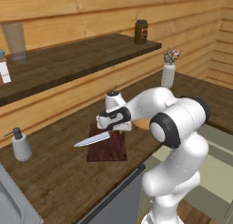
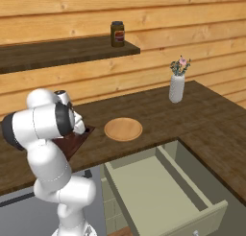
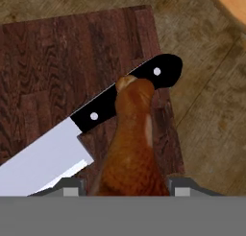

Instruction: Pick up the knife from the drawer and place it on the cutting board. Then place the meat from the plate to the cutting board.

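1. Pinching the small reddish-brown lump of meat [image 3: 132, 134], the jaws hang over the dark reddish-brown wooden cutting board [image 3: 57, 62]; the lump's far end hides part of the knife's handle.
2. Across that board lies the silver-bladed, black-handled kitchen knife [image 3: 91, 117]; its blade overhangs the board's edge.
3. Beside the board, the round tan wooden plate [image 2: 123, 129] is bare.
4. Likely soft, light and slippery, the meat wants a mid-body grip and a release clear of the handle.
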